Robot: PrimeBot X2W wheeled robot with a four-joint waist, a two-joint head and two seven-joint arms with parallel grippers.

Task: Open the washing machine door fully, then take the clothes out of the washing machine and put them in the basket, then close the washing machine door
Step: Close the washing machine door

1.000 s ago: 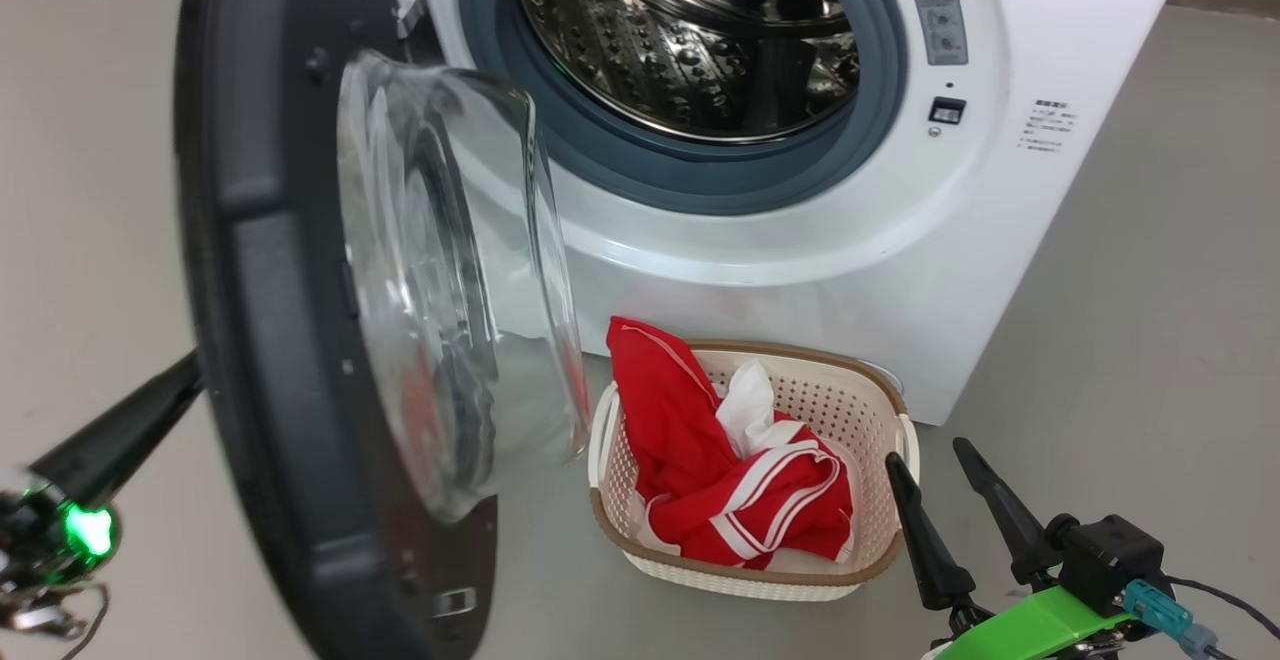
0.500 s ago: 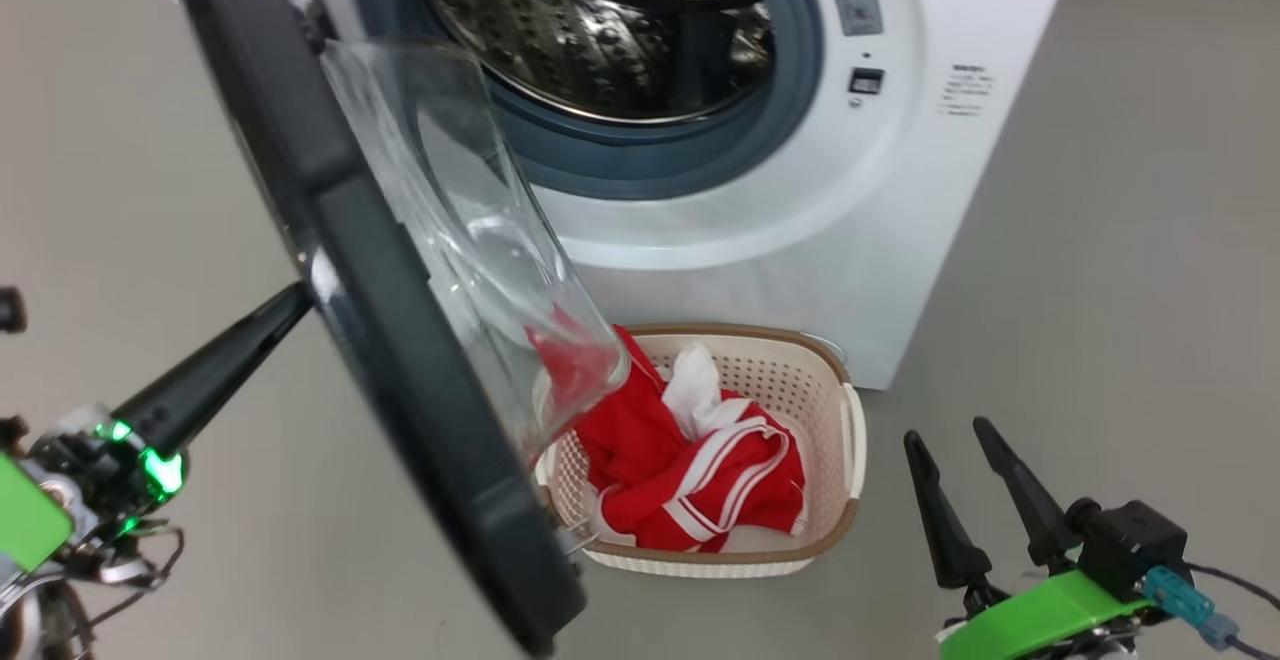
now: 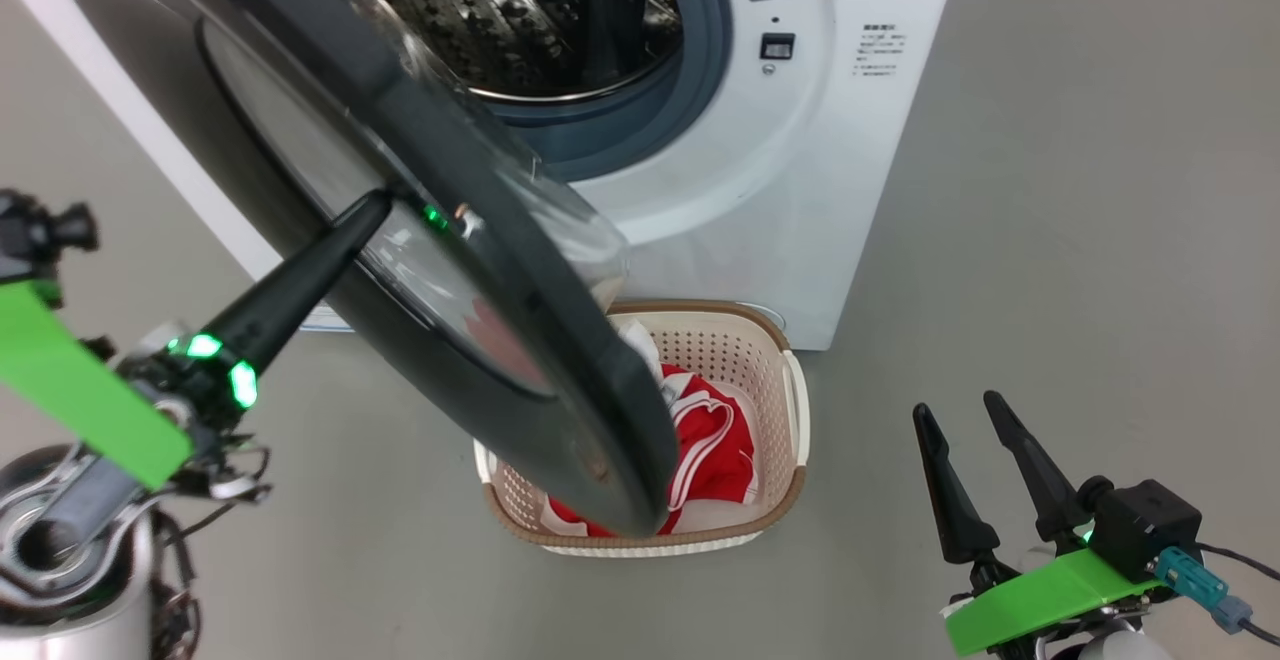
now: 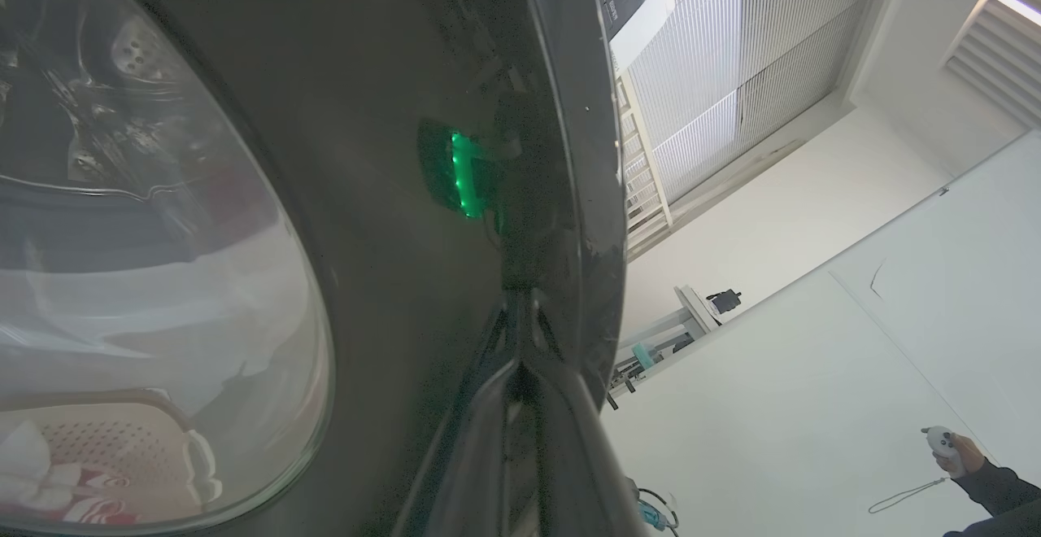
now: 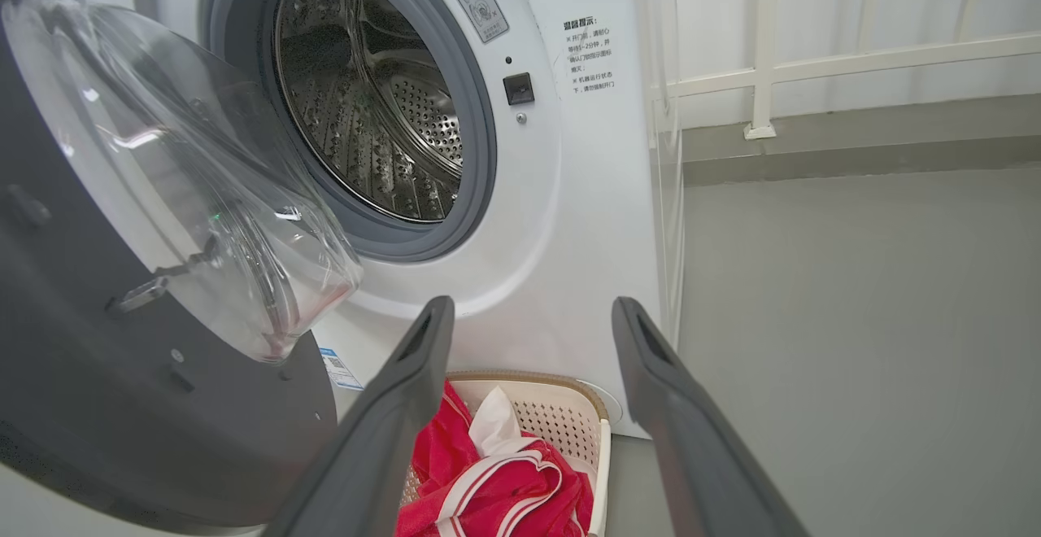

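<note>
The washing machine (image 3: 800, 170) stands at the top of the head view, its steel drum (image 5: 366, 98) showing no clothes in what I can see of it. The glossy black washing machine door (image 3: 520, 290) hangs half-swung across the opening and over part of the basket. My left gripper (image 3: 375, 205) is shut, and its tip (image 4: 520, 366) presses on the door's outer face. The clothes (image 3: 715, 440), red with white trim, lie in the cream basket (image 3: 795, 410) on the floor in front of the machine. My right gripper (image 3: 955, 405) is open and holds nothing, to the right of the basket (image 5: 569, 415).
Open grey floor (image 3: 1050, 240) stretches to the right of the machine. A white railing (image 5: 764, 73) runs along the wall behind it. In the left wrist view, a person's hand (image 4: 947, 447) holds a small controller at the lower right.
The door has swung from wide open towards the machine, with my shut left gripper following on its outer face. The head camera has shifted. My right gripper stays open but has moved a little away from the basket.
</note>
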